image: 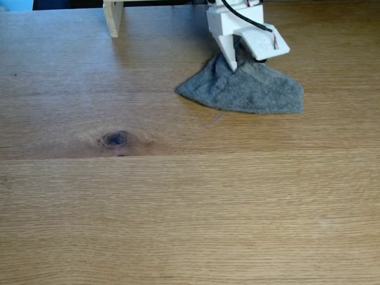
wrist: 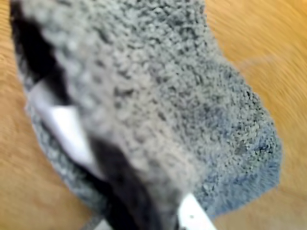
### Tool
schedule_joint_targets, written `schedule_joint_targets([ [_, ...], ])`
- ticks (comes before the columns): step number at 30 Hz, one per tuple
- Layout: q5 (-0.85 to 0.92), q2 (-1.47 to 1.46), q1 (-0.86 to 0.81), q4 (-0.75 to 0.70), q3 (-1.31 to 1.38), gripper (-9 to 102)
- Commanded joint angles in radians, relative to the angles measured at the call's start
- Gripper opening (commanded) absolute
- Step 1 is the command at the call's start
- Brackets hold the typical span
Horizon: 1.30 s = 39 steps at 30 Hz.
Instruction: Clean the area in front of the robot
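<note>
The robot (image: 228, 21), a white arm with a black cable, reaches down at the back of the area (image: 190, 208), a light oak tabletop. Its gripper (image: 233, 59) is shut on the back corner of a grey terry cloth (image: 246, 89), which fans out flat towards the front right in the fixed view. In the wrist view the cloth (wrist: 192, 110) is bunched into a thick fold between the white fingers (wrist: 72, 129), and the gripper (wrist: 129, 163) pinches that fold. The tabletop (wrist: 268, 43) looks blurred around it.
A pale wooden post (image: 113, 18) stands at the back left. A dark oval knot (image: 116, 139) marks the wood left of centre. A long plank seam runs across the table just below the knot.
</note>
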<state>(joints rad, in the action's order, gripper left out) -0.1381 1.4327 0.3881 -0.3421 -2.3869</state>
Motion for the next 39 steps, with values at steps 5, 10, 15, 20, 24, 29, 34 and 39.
schedule_joint_targets([
  [5, 0.117, -0.255, -0.029, 0.494, 0.018, 0],
  [10, 0.198, -0.413, -0.066, 0.557, 0.106, 0],
  [15, 0.216, -0.522, -0.190, 0.428, 0.325, 0],
  [20, 0.199, -0.591, -0.377, 0.256, 0.603, 0],
  [24, 0.196, -0.653, -0.500, 0.112, 0.822, 0],
  [29, 0.147, -0.704, -0.606, -0.092, 0.992, 0],
  [34, 0.041, -0.657, -0.583, -0.399, 1.002, 0],
  [39, -0.038, -0.528, -0.433, -0.696, 0.989, 0],
])
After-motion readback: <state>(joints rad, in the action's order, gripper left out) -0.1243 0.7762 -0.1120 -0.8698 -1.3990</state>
